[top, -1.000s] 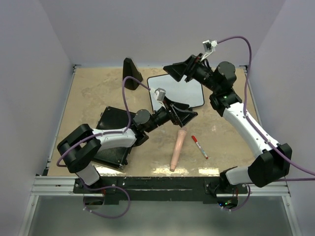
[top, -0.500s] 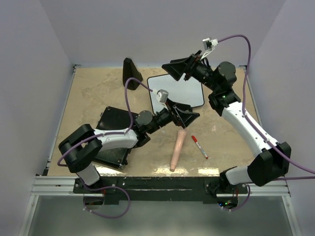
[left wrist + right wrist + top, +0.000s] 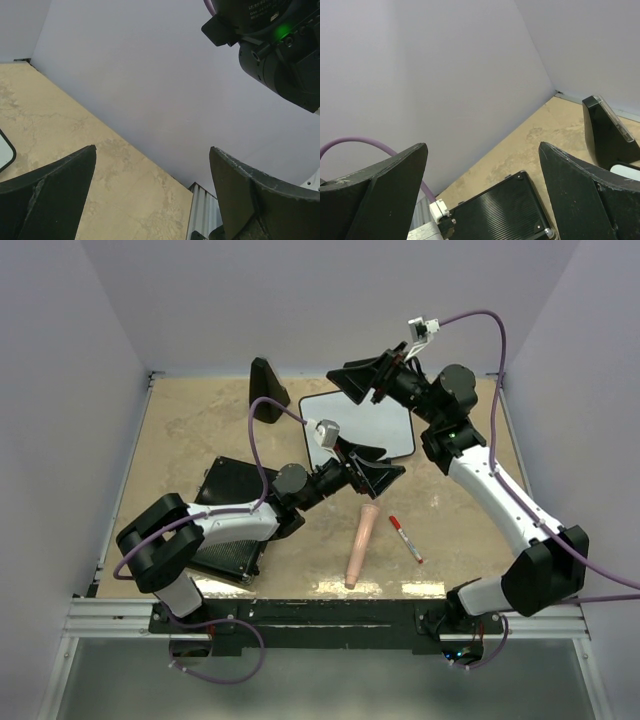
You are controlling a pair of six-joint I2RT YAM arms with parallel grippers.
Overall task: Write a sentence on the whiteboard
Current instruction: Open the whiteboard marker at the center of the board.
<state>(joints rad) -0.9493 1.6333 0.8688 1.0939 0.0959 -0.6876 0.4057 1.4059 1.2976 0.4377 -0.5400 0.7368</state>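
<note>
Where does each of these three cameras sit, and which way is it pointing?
Top external: fixed above and behind the arms, looking down on the table; both arms show, left gripper and right gripper open near the whiteboard.
Left wrist: on the left arm, looking across at a wall and the right arm; own fingers show.
Right wrist: on the right arm, looking across at a wall and the black ribbed case; own fingers show.
Shared: top and right wrist both see the case.

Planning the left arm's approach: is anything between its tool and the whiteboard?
Nothing visible does. The open left tool hovers at the near edge of the small white black-framed whiteboard; the red marker lies nearer the bases.
</note>
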